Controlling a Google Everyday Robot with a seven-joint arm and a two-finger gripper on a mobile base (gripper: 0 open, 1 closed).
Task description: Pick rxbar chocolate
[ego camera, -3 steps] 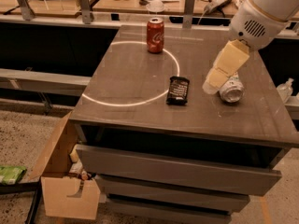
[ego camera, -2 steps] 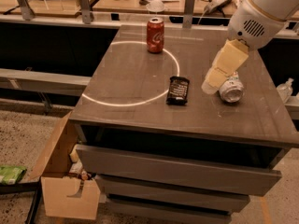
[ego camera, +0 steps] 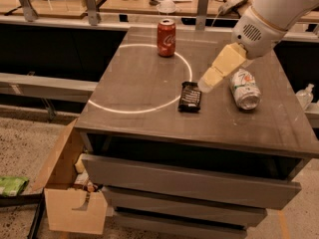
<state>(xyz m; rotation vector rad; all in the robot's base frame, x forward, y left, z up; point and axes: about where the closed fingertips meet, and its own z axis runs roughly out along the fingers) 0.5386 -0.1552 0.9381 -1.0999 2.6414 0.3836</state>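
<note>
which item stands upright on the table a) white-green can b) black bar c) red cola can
c: the red cola can stands upright at the back; the white-green can lies on its side, the rxbar chocolate lies flat, and the hand hovers between them.

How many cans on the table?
2: red can upright at the back; white-green can on its side at right; the hand hangs between it and the bar. None seem hidden.

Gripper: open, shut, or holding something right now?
Gripper: open or closed cannot be told; it hangs just right of the rxbar chocolate, which lies flat on the table, not held.
</note>
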